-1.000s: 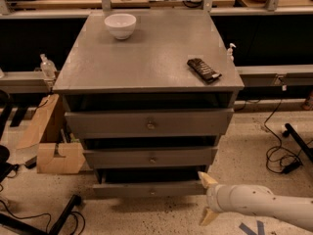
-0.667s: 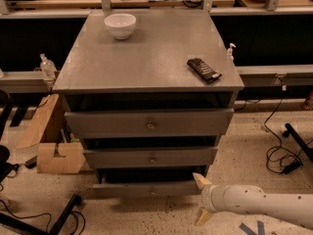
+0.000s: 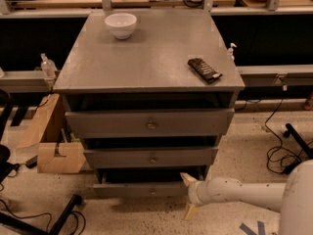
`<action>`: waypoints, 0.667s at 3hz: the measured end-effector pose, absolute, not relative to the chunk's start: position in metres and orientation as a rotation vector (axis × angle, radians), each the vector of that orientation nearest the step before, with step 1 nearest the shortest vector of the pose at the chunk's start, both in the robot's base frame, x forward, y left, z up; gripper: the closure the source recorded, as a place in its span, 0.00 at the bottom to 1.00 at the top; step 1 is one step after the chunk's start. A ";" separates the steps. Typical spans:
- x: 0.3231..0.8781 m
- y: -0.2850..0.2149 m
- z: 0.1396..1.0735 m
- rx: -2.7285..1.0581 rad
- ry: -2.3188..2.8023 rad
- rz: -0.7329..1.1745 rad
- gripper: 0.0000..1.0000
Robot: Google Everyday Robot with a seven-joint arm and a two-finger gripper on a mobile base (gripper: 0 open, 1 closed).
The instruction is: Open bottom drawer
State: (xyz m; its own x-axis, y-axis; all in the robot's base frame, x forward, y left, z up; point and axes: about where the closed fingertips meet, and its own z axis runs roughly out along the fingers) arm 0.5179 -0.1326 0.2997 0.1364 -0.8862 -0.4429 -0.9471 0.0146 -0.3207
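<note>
Claw [image 3: 188, 195] sits low at the right end of the bottom drawer [image 3: 132, 190], fingers spread wide, one tip by the front's upper corner, one near the floor, nothing held. That drawer is lowest of three, and its knob [image 3: 153, 192] is centred, left of the claw, so I'd shift left, close on the knob, then pull straight and level so the tray doesn't rack. Stay under the middle drawer [image 3: 149, 156]; bowl [image 3: 121, 24] and remote [image 3: 204, 69] on the surface [image 3: 146, 58] aren't in play.

overhead light is sheening the grey wooden cabinet top [image 3: 146, 58] and brightening the cream gripper [image 3: 189, 195] beside the slim grey bottom drawer [image 3: 142, 190].
</note>
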 end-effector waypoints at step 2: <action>0.556 -0.128 0.253 -1.990 1.799 0.101 0.00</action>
State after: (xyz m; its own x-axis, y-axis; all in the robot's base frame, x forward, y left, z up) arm 0.5555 -0.1279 0.2532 0.1452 -0.9258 -0.3490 -0.9591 -0.0451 -0.2795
